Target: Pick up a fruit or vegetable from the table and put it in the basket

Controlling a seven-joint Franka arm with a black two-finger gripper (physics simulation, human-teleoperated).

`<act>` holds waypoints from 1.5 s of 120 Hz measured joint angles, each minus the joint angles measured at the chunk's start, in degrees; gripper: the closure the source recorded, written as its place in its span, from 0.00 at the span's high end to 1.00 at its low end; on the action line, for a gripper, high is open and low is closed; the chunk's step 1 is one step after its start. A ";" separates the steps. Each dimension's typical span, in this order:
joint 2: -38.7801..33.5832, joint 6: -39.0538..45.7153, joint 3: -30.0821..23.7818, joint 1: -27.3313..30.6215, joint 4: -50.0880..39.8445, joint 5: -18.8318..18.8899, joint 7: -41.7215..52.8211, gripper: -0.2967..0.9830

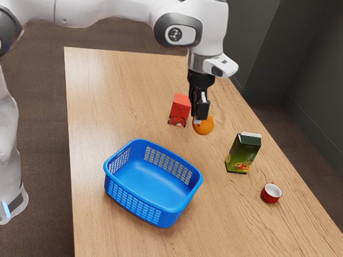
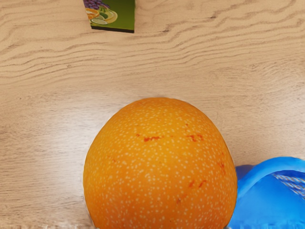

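Here's the hand (image 1: 199, 118) gripping the orange (image 1: 204, 128) in the air above the desk (image 1: 112, 96), the blue basket (image 1: 153, 184) sitting open and empty below!

On the table (image 1: 107, 96), one carton (image 1: 181, 106) stands behind the basket (image 1: 131, 202), a second carton (image 1: 244, 152) stands toward the exterior view's right, and a cup (image 1: 270, 195) sits before the latter, further toward that side.
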 joint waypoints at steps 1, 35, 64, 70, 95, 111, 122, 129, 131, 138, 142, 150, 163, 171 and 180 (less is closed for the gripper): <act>-0.19 -0.22 -0.18 -0.04 -0.01 0.00 -0.07 0.32; -7.03 -8.39 -1.92 -0.21 -2.88 -0.15 -2.65 0.32; -9.65 -14.34 -5.14 -0.31 -3.19 -0.57 -5.20 0.32; -9.86 -15.79 -5.58 -0.30 -3.19 -0.62 -5.84 0.32; -9.74 -21.20 -6.70 -0.30 -4.85 -0.73 -8.64 0.32; -9.73 -23.56 -7.34 -0.42 -5.18 -0.91 -10.30 0.32; -9.70 -24.52 -9.01 -0.46 -5.04 -1.17 -11.36 0.46; -9.68 -24.96 -9.37 -0.46 -4.93 -1.30 -11.99 0.57; -9.68 -25.06 -9.41 -0.47 -4.87 -1.30 -12.16 0.59; -9.64 -25.33 -9.41 -0.46 -4.65 -1.32 -12.72 0.65; -9.61 -25.44 -9.29 -0.36 -4.55 -1.31 -13.01 0.67; -9.49 -25.44 -9.05 -0.03 -4.19 -1.25 -13.68 0.71; -8.96 -24.21 -9.17 0.06 -3.35 1.43 -14.88 0.74; -8.10 -23.52 -9.08 0.12 -2.50 3.47 -15.50 0.75; -7.50 -22.98 -9.10 0.09 -1.96 4.89 -16.11 0.76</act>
